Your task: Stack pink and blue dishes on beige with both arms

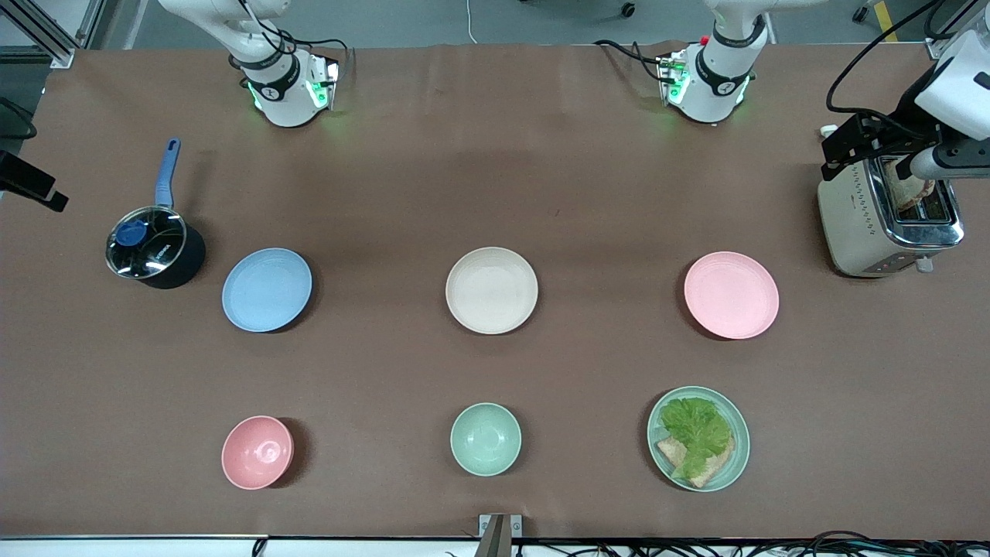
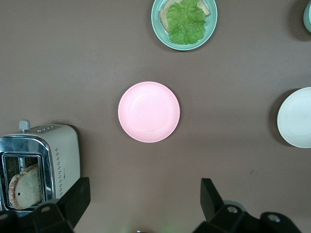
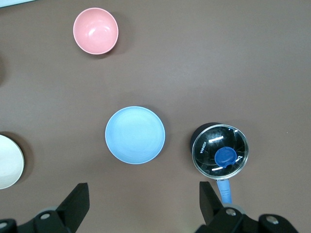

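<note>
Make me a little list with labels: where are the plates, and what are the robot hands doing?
beige plate: middle of the table, nothing on it
blue plate: toward the right arm's end, beside the lidded saucepan
pink plate: toward the left arm's end, near the toaster
stacking: not begun; all three plates lie apart
left gripper: open, up over the pink plate
right gripper: open, up over the blue plate
</note>
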Robot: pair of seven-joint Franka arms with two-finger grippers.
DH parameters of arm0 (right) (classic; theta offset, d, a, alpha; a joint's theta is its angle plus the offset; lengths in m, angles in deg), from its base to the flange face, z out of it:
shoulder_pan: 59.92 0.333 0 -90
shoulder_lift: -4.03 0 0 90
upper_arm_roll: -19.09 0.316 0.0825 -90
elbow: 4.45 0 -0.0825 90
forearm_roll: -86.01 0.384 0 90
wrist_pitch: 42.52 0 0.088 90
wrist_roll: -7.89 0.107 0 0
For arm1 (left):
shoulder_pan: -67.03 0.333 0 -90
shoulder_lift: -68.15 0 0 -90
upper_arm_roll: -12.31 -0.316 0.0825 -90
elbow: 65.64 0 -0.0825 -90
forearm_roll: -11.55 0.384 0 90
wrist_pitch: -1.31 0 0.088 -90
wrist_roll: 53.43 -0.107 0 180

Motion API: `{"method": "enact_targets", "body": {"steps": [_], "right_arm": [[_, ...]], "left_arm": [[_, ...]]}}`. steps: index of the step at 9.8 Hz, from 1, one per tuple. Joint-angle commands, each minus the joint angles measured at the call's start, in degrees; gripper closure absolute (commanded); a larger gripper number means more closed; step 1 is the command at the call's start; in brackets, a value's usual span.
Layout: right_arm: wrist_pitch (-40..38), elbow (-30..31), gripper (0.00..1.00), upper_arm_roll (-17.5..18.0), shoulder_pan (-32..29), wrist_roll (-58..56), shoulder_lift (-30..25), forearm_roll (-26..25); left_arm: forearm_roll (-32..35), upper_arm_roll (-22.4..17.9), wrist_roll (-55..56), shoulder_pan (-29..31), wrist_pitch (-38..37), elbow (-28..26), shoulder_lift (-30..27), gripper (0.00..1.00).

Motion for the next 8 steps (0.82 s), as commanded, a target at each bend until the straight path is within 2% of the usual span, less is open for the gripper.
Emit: {"method": "enact_targets", "body": {"steps": [1,4,7,8], "right_arm": [[0.60,-0.15,0.00,0.08,-0.18,-0.08,0.22,-0.33],[1.92,1.88,0.00,-0.10,-0.36,0.01,-0.05,-0.33],[3.76,4.67,0.00,-0.10,-0.70,-0.51,0.22,0.37],[7.25,8.87,0.00,-0.19,-1.40,-1.13,0.57,1.59]], "left_arm": [[0.40,-0.18,-0.16,-0.18,0.16,-0.99,0.70,0.00],[0.49,-0.71,-1.38,0.52,0.25,0.41,2.19,0.00],[1.98,-0.53,-3.93,4.82,8.03,-4.04,7.37,0.00],[1.98,-0.53,-5.68,5.96,12.16,-7.20,8.69,0.00]]}}
